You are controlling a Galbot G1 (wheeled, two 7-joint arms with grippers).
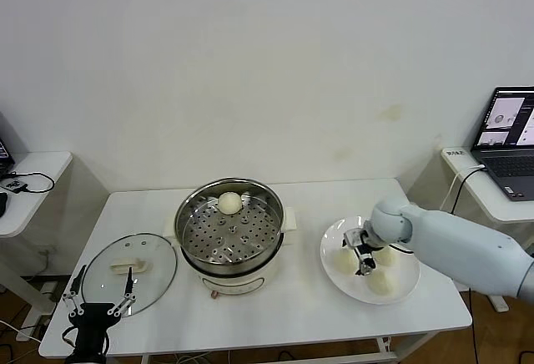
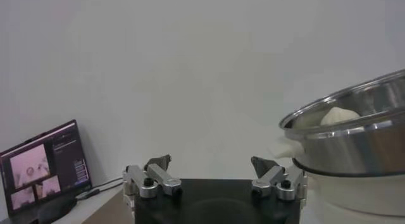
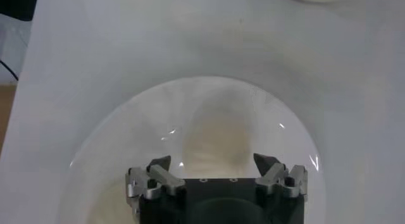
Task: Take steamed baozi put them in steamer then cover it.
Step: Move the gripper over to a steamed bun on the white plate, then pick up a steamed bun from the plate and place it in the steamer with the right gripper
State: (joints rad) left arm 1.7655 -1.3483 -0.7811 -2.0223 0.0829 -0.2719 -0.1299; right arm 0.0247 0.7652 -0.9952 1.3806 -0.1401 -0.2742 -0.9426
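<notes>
A: Where are the baozi?

B: One baozi [image 1: 229, 203] sits on the perforated tray inside the steamer [image 1: 229, 232], at the far side of it. Three more lie on the white plate [image 1: 370, 260] to the robot's right of the steamer.

A: And the right tool?

B: The right tool [image 1: 364, 255] is down over the plate, among the three buns. In the right wrist view its fingers [image 3: 159, 164] stand apart on either side of a bun [image 3: 215, 143], which lies between them on the plate. I cannot tell whether the fingertips touch the dough; they are not pressed together.

A: What about the left one?

B: The left tool [image 1: 98, 301] hangs at the near left corner of the surface [image 1: 275, 314], just in front of the cover [image 1: 130, 268]. Its fingers are spread wide with nothing between them. The left wrist view shows the same, with the steamer's rim and the bun inside it off to one side.

A: So the cover is off?

B: Yes. It lies flat on the surface to the left of the steamer, handle up, close to the pot but apart from it.

A: Anything else around?

B: A laptop [image 1: 507, 139] stands open on a side table at the far right.
</notes>
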